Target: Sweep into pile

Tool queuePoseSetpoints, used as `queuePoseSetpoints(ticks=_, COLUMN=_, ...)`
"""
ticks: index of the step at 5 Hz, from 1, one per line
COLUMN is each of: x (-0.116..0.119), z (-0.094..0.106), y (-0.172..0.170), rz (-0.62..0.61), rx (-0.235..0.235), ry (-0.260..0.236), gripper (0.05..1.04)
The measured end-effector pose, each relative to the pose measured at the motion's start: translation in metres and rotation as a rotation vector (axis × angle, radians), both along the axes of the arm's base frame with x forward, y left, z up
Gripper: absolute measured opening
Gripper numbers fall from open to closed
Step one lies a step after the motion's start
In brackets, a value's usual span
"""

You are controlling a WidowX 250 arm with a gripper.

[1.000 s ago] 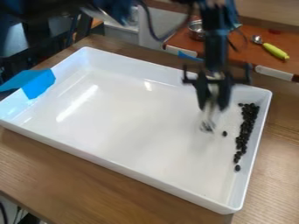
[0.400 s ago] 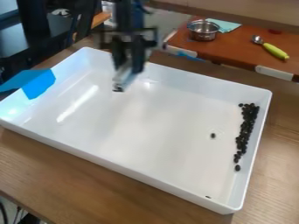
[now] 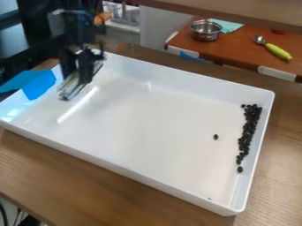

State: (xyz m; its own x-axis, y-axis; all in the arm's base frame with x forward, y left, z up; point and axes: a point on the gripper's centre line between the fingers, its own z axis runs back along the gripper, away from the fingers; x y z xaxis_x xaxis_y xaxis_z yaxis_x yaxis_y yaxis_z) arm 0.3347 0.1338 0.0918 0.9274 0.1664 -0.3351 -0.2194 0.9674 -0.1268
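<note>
Across the tray (image 3: 118, 171) since a second ago: your tool (image 3: 77, 78) swings from near the pile to the view's left, and one stray bean (image 3: 216, 137) shifts slightly leftward. You now have the tool over the tray's left end, gripping a small pale implement (image 3: 69, 90) that slants down below it. Dark beans (image 3: 249, 128) sit in a long, narrow pile inside the tray, along the right wall as you view it, thinning toward the near end. Your stray lies just left of the pile, apart from it; a dark speck (image 3: 210, 198) is near the front right corner, too small to identify. You have the white tray on a wooden desk (image 3: 70, 185), with a blue piece (image 3: 40, 84) over its left wall. Behind, on a red-brown surface (image 3: 242, 50), you see a metal pan (image 3: 205, 32), a teal cloth (image 3: 229, 25) beside it, and a spoon with a yellow-green handle (image 3: 278, 51).
</note>
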Motion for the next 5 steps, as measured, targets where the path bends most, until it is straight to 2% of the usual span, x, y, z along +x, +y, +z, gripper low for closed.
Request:
queuePoseSetpoints(ticks=1, x=-0.006, z=-0.022, y=0.009, rz=-0.048, rx=0.045, ry=-0.012, gripper=0.446)
queuePoseSetpoints(ticks=2, x=-0.012, z=-0.030, y=0.016, rz=-0.074, rx=0.038, ry=-0.071, gripper=0.756)
queuePoseSetpoints(ticks=3, x=-0.016, z=-0.023, y=0.014, rz=-0.067, rx=-0.005, ry=-0.078, gripper=0.989)
queuePoseSetpoints(ticks=4, x=-0.017, z=0.008, y=0.009, rz=-0.084, rx=-0.058, ry=-0.159, gripper=1.005)
queuePoseSetpoints(ticks=5, x=-0.025, z=0.076, y=0.010, rz=-0.115, rx=0.036, ry=-0.391, gripper=1.000)
